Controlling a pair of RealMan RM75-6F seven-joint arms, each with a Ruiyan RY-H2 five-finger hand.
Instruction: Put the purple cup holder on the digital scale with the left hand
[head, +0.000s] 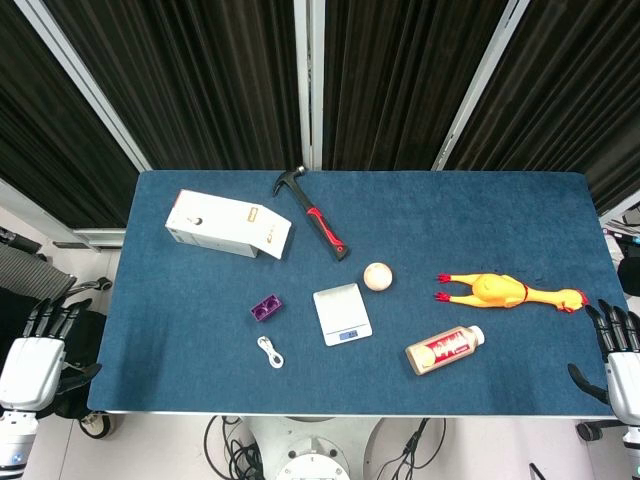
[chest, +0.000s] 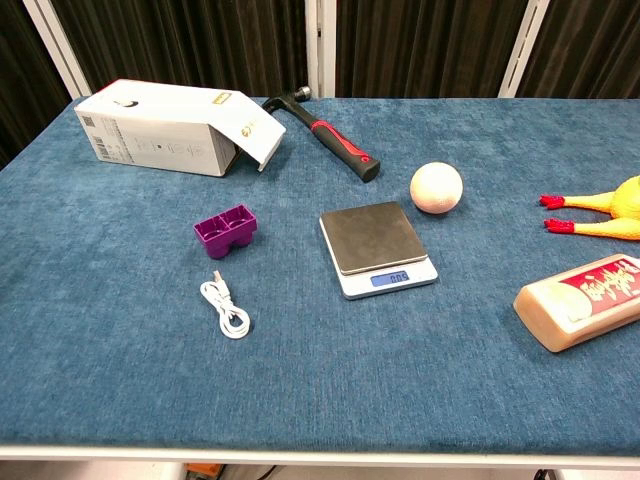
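Purple cup holder (chest: 226, 231): sits on the blue table (chest: 120, 380), left of the digital scale (chest: 377, 248) and apart from it, open cells facing up.
Digital scale: near the table's middle, platform bare, lit display at its near edge (digits too small to read surely).
Left hand (head: 32, 358): off the table's left near corner, fingers spread and pointing away, holding nothing; seen only in the head view.
Right hand (head: 620, 362): over the right near corner, fingers likewise apart, nothing in it.
White cable (chest: 225, 308): coiled just in front of the cup holder.
White box (chest: 170, 127): far left, flap open.
Hammer (chest: 322, 134): behind the scale, lying at an angle.
Ball (chest: 436, 188): beside the scale's far right corner.
Rubber chicken (head: 508, 293) and bottle (head: 445, 350): right side, both lying flat.
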